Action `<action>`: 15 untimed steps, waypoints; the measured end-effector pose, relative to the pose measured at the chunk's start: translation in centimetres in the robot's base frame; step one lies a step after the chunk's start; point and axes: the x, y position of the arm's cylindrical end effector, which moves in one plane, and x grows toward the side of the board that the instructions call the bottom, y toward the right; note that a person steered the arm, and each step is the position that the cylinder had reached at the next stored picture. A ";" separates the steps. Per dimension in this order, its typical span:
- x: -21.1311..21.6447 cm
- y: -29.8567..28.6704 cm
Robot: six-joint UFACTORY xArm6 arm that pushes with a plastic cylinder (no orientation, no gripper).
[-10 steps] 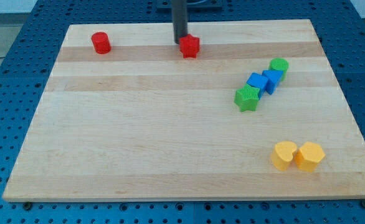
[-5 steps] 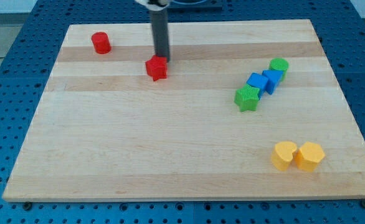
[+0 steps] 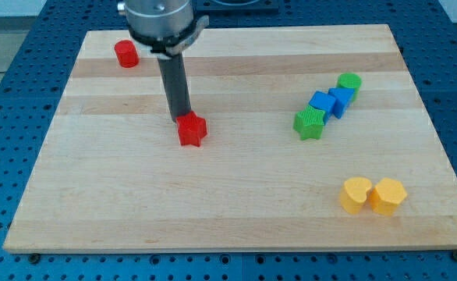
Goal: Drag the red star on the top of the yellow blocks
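The red star lies left of the board's middle. My tip touches its upper left edge, the dark rod rising toward the view's top. The two yellow blocks, a heart-like one and a hexagonal one, sit side by side touching at the view's lower right, far from the star.
A red cylinder stands at the top left. A diagonal row on the right holds a green star, two blue blocks and a green cylinder. The wooden board ends close below the yellow blocks.
My tip has pushed the red star from the top centre down and to the left, then further down to left of the middle. Other blocks have not moved.
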 end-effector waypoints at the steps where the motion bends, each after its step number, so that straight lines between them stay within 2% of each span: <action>1: 2.4 0.0; 2: 5.1 0.5; 4: 9.8 7.5; 5: 9.2 11.0; 6: 6.5 8.6; 8: 3.7 14.2; 10: 3.8 16.1; 12: 5.8 22.7; 13: 6.8 24.2; 14: 6.9 24.2; 15: 5.2 16.7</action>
